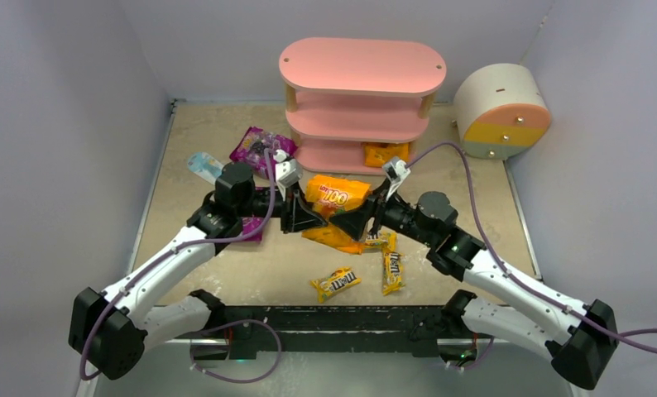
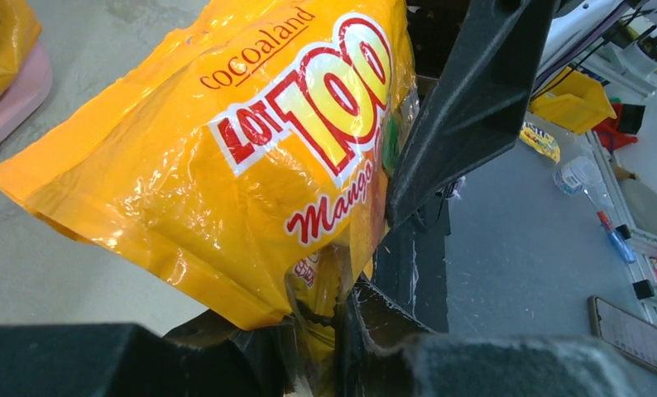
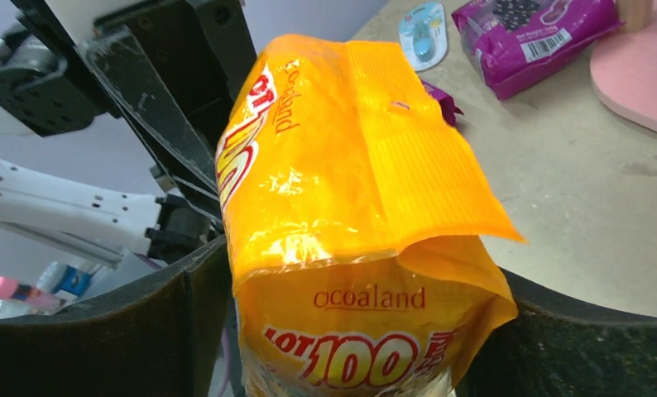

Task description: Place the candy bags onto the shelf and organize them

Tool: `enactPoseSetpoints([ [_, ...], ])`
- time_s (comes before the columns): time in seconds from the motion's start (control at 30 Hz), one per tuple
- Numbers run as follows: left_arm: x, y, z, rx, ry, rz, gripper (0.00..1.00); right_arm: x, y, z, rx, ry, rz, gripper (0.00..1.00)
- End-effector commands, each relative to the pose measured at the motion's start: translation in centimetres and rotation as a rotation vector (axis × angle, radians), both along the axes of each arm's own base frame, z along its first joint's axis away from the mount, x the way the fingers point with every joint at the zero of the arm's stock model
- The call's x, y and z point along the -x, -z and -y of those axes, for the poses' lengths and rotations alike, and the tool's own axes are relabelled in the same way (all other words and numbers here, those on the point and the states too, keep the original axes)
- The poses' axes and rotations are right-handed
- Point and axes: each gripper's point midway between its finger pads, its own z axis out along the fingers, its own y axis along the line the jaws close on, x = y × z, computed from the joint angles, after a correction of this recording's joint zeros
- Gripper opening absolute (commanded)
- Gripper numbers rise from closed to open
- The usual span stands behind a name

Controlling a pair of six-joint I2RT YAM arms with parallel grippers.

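My left gripper (image 1: 300,213) is shut on the bottom edge of an orange "LOT 100" bag (image 1: 338,194) and holds it up above the table; the left wrist view shows the jaws (image 2: 333,331) pinching that bag (image 2: 226,149). My right gripper (image 1: 360,222) faces it, and its fingers (image 3: 102,331) close on the same orange bag (image 3: 366,339). A second orange bag (image 1: 385,153) sits on the bottom board of the pink shelf (image 1: 362,66). Yellow M&M's packets (image 1: 335,284) (image 1: 392,271) lie near the front.
A magenta bag (image 1: 259,147) lies left of the shelf, and another (image 1: 255,227) is partly under my left arm. A pale blue-white packet (image 1: 203,165) lies at the far left. The round cream drawer unit (image 1: 503,112) stands at the back right.
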Motion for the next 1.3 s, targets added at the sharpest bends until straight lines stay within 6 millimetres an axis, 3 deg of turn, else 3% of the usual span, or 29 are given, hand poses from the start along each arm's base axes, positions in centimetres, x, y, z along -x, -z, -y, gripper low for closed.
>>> enactPoseSetpoints([
  [0.0, 0.6, -4.4, 0.4, 0.075, 0.058, 0.202, 0.00, 0.9, -5.9, -0.6, -0.166, -0.052, 0.103, 0.76],
  [0.1, 0.8, -4.8, 0.4, 0.083, 0.062, 0.221, 0.00, 1.5, -5.1, -0.8, -0.172, -0.079, 0.043, 0.43],
  [0.13, 0.8, -4.9, 0.4, 0.084, 0.059, 0.224, 0.12, 1.3, -5.1, -0.6, -0.175, -0.060, 0.045, 0.31],
  [0.17, 0.7, -5.1, 0.3, 0.087, 0.049, 0.223, 0.31, 1.2, -5.1, -0.3, -0.180, -0.046, 0.053, 0.24],
  [0.2, 0.6, -5.4, 0.3, 0.091, 0.028, 0.217, 0.61, 1.1, -5.4, 0.0, -0.186, -0.029, 0.065, 0.19],
  [0.23, 0.2, -5.7, 0.2, 0.092, -0.002, 0.206, 0.77, 0.8, -5.6, 0.4, -0.190, -0.005, 0.079, 0.17],
  [0.27, -0.3, -5.9, 0.0, 0.091, -0.051, 0.187, 0.82, 0.5, -6.0, 0.8, -0.199, 0.028, 0.089, 0.16],
  [0.4, -2.3, -6.1, -1.3, 0.092, -0.260, 0.084, 0.87, -0.8, -7.5, 3.1, -0.266, 0.178, 0.102, 0.16],
  [0.57, -2.4, -5.7, -2.4, 0.203, -0.396, -0.088, 0.90, -1.9, -9.5, 5.3, -0.397, 0.313, 0.094, 0.03],
  [0.67, -3.1, -4.9, -3.1, 0.285, -0.489, -0.199, 0.92, -2.4, -11.4, 6.7, -0.525, 0.378, 0.087, 0.02],
  [0.77, -2.4, -5.5, -2.6, 0.376, -0.440, -0.259, 0.93, -2.5, -13.0, 7.5, -0.646, 0.395, 0.084, 0.00],
  [0.87, -1.5, -7.3, -1.7, 0.468, -0.340, -0.314, 0.94, -2.6, -14.3, 7.1, -0.692, 0.377, 0.087, 0.00],
  [1.0, -1.3, -8.2, -0.7, 0.533, -0.257, -0.394, 0.95, -2.9, -15.9, 6.6, -0.753, 0.356, 0.090, 0.00],
  [1.13, -1.9, -8.7, -0.3, 0.604, -0.235, -0.429, 0.96, -3.7, -15.2, 5.0, -0.736, 0.329, 0.057, 0.00],
  [1.27, -3.5, -8.2, -0.1, 0.625, -0.290, -0.470, 0.97, -3.0, -15.4, 3.8, -0.800, 0.234, 0.050, 0.00],
])
